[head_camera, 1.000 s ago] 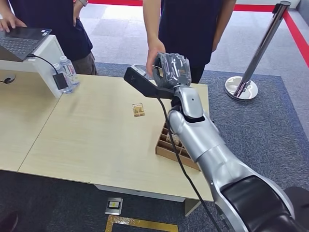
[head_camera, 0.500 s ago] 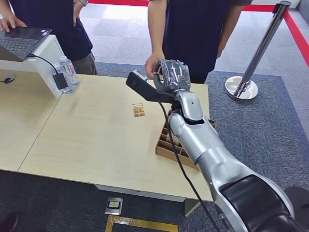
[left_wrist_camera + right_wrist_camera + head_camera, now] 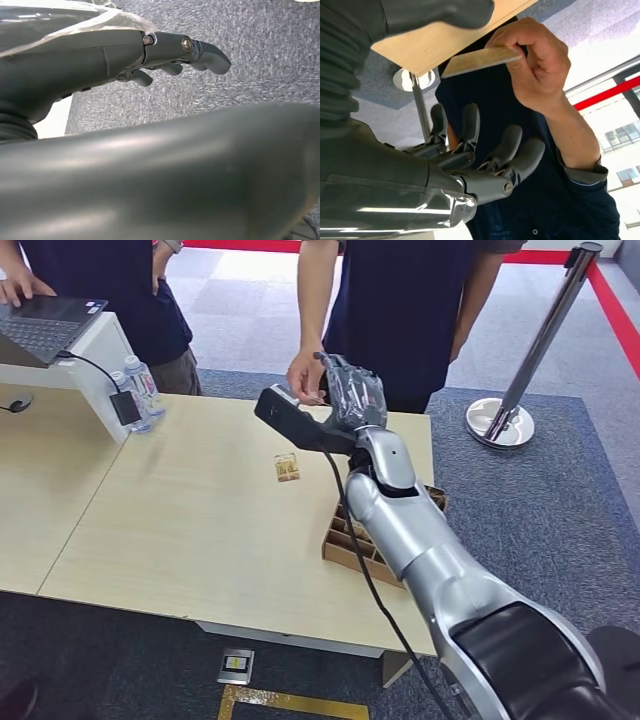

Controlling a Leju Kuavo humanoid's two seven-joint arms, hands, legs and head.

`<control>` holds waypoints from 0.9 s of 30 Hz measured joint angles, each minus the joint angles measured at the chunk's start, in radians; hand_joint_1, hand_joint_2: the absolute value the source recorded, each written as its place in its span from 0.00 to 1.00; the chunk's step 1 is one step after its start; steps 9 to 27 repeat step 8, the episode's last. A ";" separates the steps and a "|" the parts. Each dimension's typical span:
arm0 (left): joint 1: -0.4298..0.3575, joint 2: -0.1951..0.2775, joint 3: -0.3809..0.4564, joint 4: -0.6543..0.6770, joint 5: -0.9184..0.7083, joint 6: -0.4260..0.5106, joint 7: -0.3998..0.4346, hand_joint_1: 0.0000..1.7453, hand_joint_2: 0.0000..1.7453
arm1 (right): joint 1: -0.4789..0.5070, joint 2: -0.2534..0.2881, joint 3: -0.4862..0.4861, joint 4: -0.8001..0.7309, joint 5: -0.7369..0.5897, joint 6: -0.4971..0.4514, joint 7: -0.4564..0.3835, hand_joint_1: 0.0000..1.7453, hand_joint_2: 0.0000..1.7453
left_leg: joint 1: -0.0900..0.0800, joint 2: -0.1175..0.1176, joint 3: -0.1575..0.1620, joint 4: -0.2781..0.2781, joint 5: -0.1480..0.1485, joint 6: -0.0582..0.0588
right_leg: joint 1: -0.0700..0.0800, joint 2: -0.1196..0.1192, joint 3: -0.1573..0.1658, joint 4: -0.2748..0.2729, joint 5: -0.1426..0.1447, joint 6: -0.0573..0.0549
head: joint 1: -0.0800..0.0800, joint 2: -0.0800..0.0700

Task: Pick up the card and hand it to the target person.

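The pale card point(image 3: 478, 59) is pinched in a person's hand point(image 3: 535, 65), just in front of my right hand point(image 3: 478, 165). My thumb and fingers are spread on either side of the card and do not touch it. In the head view my right hand point(image 3: 351, 390) is raised over the table's far edge, beside the person's hand point(image 3: 306, 375). That person stands right behind the table in dark clothes. A second small card point(image 3: 286, 467) lies flat on the table. My left hand point(image 3: 170, 55) hangs over grey carpet, fingers stretched out and holding nothing.
A cardboard divider box point(image 3: 347, 545) sits on the light wooden table point(image 3: 189, 520) under my right forearm. Two water bottles point(image 3: 140, 385) and a laptop point(image 3: 45, 320) with another person at it are at the far left. A stanchion base point(image 3: 500, 422) stands at the back right.
My right hand's fingers have spread apart. The person's hand has closed on the card and drawn it slightly leftward, out of my fingers.
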 joint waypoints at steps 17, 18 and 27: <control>0.000 -0.006 0.000 0.000 0.000 0.004 0.006 0.00 0.00 | -0.007 0.001 0.001 0.000 0.007 -0.042 -0.001 0.00 0.00 | 0.000 0.000 0.000 0.000 0.000 0.000 | 0.000 0.000 0.000 0.000 0.000 0.000 | 0.000 0.000; 0.000 -0.006 0.000 0.000 0.000 0.004 0.006 0.00 0.00 | -0.007 0.001 0.001 0.000 0.007 -0.042 -0.001 0.00 0.00 | 0.000 0.000 0.000 0.000 0.000 0.000 | 0.000 0.000 0.000 0.000 0.000 0.000 | 0.000 0.000; 0.000 -0.006 0.000 0.000 0.000 0.004 0.006 0.00 0.00 | -0.007 0.001 0.001 0.000 0.007 -0.042 -0.001 0.00 0.00 | 0.000 0.000 0.000 0.000 0.000 0.000 | 0.000 0.000 0.000 0.000 0.000 0.000 | 0.000 0.000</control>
